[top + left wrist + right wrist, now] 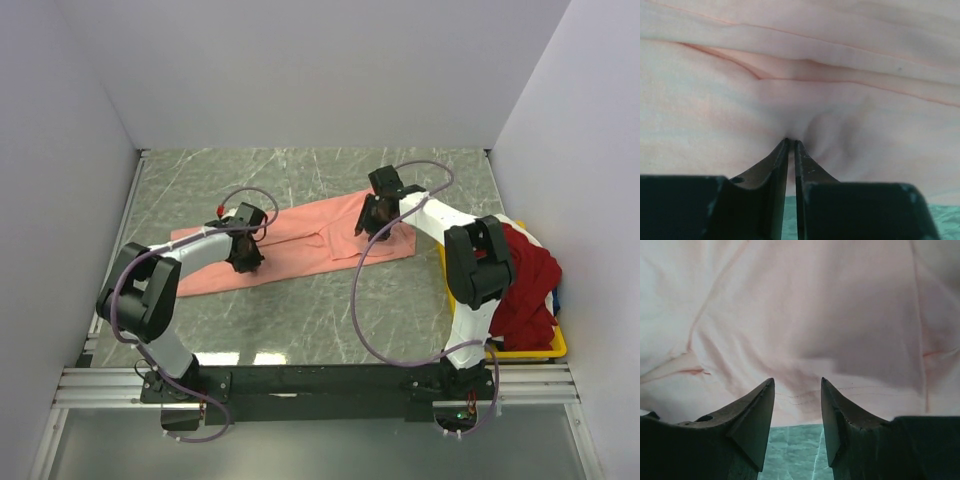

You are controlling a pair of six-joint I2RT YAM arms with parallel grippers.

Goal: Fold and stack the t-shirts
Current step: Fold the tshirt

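A salmon-pink t-shirt [300, 240] lies spread as a long band across the grey-green table. My left gripper [245, 255] is at its near edge on the left part. In the left wrist view the left gripper [791, 142] is shut on a pinch of the pink cloth [800, 90], which puckers at the tips. My right gripper [372, 222] is over the shirt's right part. In the right wrist view the right gripper [797, 382] is open, its fingers [757, 405] straddling the hem of the pink shirt [805, 325]. A deep red t-shirt [525, 285] hangs over the bin.
A yellow plastic bin [540, 348] stands at the right edge of the table, with red, white and dark blue cloth in it. White walls close the table on the left, back and right. The metal rail with the arm bases runs along the near edge.
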